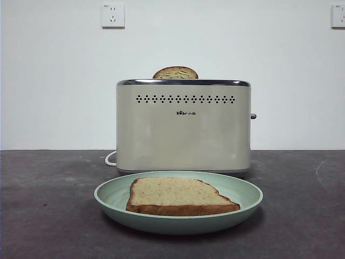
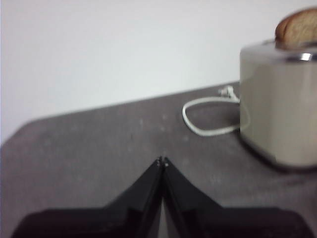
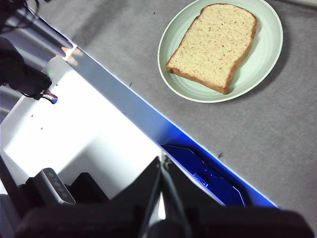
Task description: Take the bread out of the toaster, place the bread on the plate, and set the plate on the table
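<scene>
Right gripper [image 3: 162,161] — shut, well apart from plated bread [image 3: 214,43].

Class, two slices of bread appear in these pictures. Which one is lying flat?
The brown-crusted, speckled tan slice on the round pale-green plate lies flat. The other slice stands upright in the boxy cream toaster, only its domed top showing.

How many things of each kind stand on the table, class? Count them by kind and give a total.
Bread slices: 2, one lying on the plate, one in the toaster slot
Toasters: 1
Plates: 1
Total: 4, all on the table
</scene>
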`<state>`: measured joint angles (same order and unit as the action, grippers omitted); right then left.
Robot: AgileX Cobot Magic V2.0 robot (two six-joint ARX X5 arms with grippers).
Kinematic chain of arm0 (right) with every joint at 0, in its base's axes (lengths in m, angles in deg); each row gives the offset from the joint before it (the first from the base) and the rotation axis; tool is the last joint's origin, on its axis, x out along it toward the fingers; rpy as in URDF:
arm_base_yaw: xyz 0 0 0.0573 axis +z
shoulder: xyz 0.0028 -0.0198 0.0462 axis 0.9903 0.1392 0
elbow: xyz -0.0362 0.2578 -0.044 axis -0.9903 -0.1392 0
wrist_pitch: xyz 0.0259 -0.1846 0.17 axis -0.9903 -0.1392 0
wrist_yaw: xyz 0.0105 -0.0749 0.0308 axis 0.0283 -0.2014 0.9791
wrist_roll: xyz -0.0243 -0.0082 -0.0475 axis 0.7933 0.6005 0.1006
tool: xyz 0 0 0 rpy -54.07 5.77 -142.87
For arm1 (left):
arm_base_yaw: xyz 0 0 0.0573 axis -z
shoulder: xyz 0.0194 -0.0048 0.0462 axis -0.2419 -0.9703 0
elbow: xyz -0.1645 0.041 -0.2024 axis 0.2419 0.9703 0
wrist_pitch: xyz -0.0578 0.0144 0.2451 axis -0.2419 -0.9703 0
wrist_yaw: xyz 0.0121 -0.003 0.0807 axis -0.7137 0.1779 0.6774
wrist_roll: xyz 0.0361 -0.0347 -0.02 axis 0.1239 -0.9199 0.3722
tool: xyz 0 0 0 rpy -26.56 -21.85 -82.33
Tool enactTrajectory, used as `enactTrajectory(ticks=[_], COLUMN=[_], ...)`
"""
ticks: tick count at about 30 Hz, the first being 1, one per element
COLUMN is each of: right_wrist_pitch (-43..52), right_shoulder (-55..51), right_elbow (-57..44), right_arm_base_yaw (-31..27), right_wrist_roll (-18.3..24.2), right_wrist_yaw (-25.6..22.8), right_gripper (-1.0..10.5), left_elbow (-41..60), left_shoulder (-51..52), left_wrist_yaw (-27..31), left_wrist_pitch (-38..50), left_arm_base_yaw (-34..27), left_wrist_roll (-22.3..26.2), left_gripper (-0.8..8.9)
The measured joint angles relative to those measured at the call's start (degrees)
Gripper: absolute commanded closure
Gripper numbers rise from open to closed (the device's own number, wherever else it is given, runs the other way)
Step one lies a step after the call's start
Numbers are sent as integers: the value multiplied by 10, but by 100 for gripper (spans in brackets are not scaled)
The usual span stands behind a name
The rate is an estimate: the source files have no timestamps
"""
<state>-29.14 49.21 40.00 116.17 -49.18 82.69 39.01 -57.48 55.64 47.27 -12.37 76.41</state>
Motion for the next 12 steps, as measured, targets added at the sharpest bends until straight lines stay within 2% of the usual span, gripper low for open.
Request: enactTrajectory(ticks=[7,12], right_wrist_pitch=[0,0], right_shoulder=[0,0], right_elbow=[0,0], right_arm_base_yaw=[0,0], right_wrist_roll=[0,0], right_wrist_yaw=[0,0], right_gripper=[945,945], left_elbow=[0,0], left_shoulder=[67,72], left_wrist_yaw=[4,5], left_wrist_pitch=[-150,-152], left_arm_base_yaw=[-4,-4], left_wrist_roll=[-22,-37], left_gripper=[817,817])
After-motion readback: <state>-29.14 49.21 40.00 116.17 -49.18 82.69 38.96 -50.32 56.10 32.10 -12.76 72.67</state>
